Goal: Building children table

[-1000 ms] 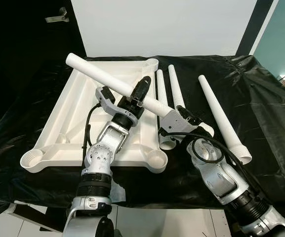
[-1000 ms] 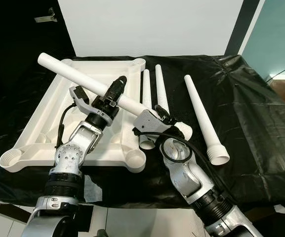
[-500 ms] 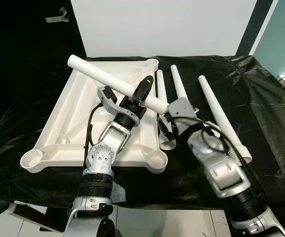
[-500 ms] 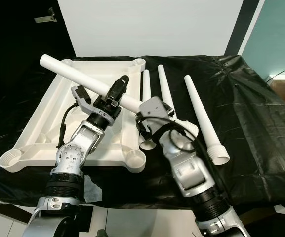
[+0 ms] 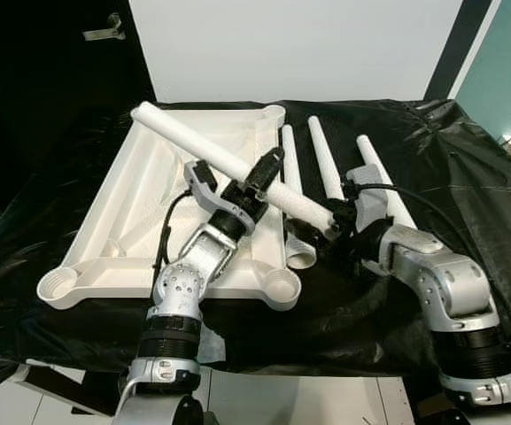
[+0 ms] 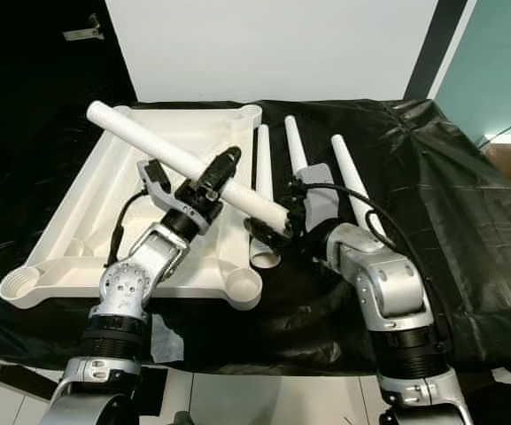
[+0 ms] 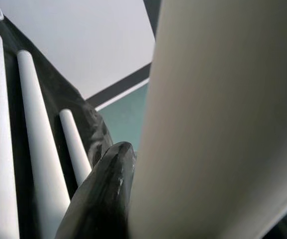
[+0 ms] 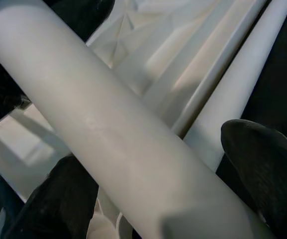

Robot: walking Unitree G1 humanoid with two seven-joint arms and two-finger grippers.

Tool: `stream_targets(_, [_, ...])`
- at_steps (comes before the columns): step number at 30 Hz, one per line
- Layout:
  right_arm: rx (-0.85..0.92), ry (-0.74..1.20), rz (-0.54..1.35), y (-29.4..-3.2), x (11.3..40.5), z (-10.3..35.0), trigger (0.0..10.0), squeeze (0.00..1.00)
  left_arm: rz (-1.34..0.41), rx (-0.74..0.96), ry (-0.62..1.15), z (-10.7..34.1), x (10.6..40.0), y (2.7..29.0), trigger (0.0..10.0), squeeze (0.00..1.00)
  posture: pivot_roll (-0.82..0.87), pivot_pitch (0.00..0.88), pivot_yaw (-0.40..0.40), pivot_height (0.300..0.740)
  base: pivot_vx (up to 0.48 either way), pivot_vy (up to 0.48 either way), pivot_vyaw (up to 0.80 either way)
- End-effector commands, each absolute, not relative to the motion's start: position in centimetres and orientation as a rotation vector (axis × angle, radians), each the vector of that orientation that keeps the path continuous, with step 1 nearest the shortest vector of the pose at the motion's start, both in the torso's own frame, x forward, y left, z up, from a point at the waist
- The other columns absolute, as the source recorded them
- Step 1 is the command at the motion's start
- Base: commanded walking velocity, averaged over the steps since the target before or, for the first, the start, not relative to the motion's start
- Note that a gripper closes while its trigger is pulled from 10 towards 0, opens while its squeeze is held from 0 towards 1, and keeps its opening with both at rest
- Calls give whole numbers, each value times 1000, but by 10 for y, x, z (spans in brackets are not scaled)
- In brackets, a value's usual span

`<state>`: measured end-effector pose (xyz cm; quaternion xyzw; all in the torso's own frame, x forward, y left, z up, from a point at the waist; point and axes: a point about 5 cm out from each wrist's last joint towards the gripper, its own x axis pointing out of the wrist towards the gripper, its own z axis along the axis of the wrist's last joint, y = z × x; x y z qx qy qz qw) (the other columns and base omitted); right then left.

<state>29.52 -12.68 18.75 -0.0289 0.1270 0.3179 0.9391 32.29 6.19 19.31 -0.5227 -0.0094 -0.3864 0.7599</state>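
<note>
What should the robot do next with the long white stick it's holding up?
Probably close the right gripper on the end of the raised table leg. The left gripper already clamps the leg's middle, above the upside-down tabletop. The right fingers sit on either side of the leg, still open. A second grip would likely steady it for aiming.

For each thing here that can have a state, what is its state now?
Held leg: lifted, slanting over the tabletop.
Tabletop: upside down on the black cloth, sockets empty.
Three spare legs: lying on the cloth.
Left gripper: shut on the held leg.
Right gripper: at the leg's near end, fingers either side.
</note>
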Motion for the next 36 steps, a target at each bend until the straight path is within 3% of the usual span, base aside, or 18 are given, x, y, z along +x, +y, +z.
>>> stream_targets(1, [-44,348,656,-128,292,173,10000,0,-1249,-1171,-303,226,304,55,0,0,-127,0,24,740,0,0,0])
stream_targets(2, [-62,363,668,-128,289,173,10000,0,-1248,-1168,-300,226,304,55,0,0,-128,0,24,740,0,0,0])
stream_targets(3, [-75,382,681,-129,287,172,8863,0,-1246,-1167,-298,225,304,55,0,0,-128,0,24,740,0,0,0])
stream_targets(4, [-94,399,687,-130,285,171,2118,0,-1245,-1167,-297,226,304,55,0,0,-130,0,25,740,0,0,0])
stream_targets(7, [-105,408,689,-131,284,170,2118,0,-1245,-1167,-297,226,305,55,0,0,-130,0,25,740,0,0,0])
stream_targets(8, [-121,416,684,-132,284,169,0,0,-1243,-1166,-298,226,305,55,0,0,-131,0,26,740,0,0,0])
stream_targets(11, [-135,407,666,-134,285,171,0,0,-1212,-1147,-300,227,308,54,0,0,-131,0,26,740,0,0,0])
stream_targets(12, [-135,394,658,-133,286,174,0,0,-1192,-1148,-301,227,310,54,4196,0,-130,0,27,740,0,0,0])
stream_targets(14, [-134,384,653,-133,287,176,0,0,-1179,-1151,-300,226,311,54,4196,0,-130,0,27,740,0,0,0])
stream_targets(15, [-130,374,647,-132,288,178,0,0,-1191,-1161,-306,227,311,55,10000,1000,-130,0,27,740,0,0,0])
stream_targets(21, [-138,335,617,-129,291,181,0,0,-1207,-1135,-315,230,308,56,10000,1000,-120,0,27,740,0,0,0])
stream_targets(22, [-172,277,583,-123,293,184,0,0,-1185,-1117,-300,230,311,57,10000,0,-119,0,28,740,0,0,0])
stream_targets(26, [-193,239,564,-118,293,186,0,0,-1209,-1126,-303,233,310,60,10000,0,-118,0,29,740,0,0,0])
stream_targets(31, [-256,110,506,-109,293,201,0,0,-1370,-1083,-312,235,297,70,10000,0,-121,0,35,740,0,0,0])
stream_targets(36, [-392,10,452,-107,293,210,0,0,-1320,-1050,-306,232,302,74,10000,0,-127,0,40,740,0,0,0])
